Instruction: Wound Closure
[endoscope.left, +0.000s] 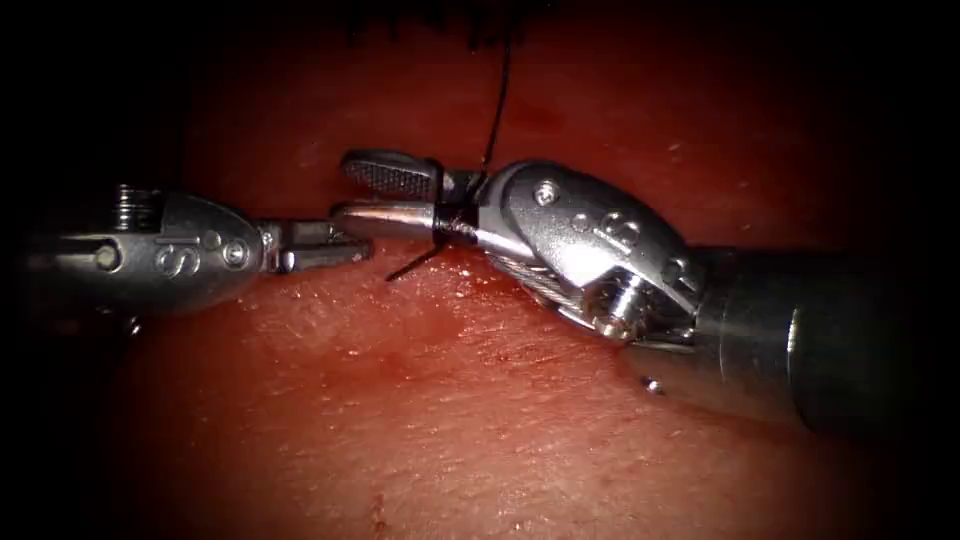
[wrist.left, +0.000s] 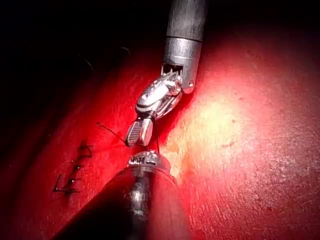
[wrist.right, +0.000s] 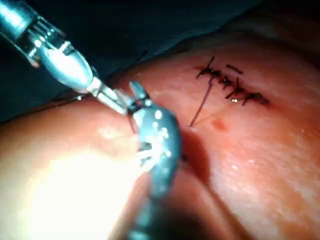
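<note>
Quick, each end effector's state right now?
Left end effector: shut; what it holds cannot be told.
Right end effector: open, thread wound around its lower jaw.

Right tool (wrist.right: 134, 96) and left tool (wrist.right: 111, 97) are meeting tip to tip over the tissue (wrist.right: 260, 165); thread (wrist.right: 201, 107) is trailing from the stitched cut (wrist.right: 231, 86), possibly toward the jaws.

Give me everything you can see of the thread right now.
The thread is a thin dark strand. In the endoscope view it runs down from the stitched cut at the top to the right tool, where it is wound around the lower jaw near the hinge. That tool's jaws stand open. A short free end sticks out below the wrap, over the tissue. The left tool sits close beside it, jaws shut, though whether it holds the thread is unclear.
</note>
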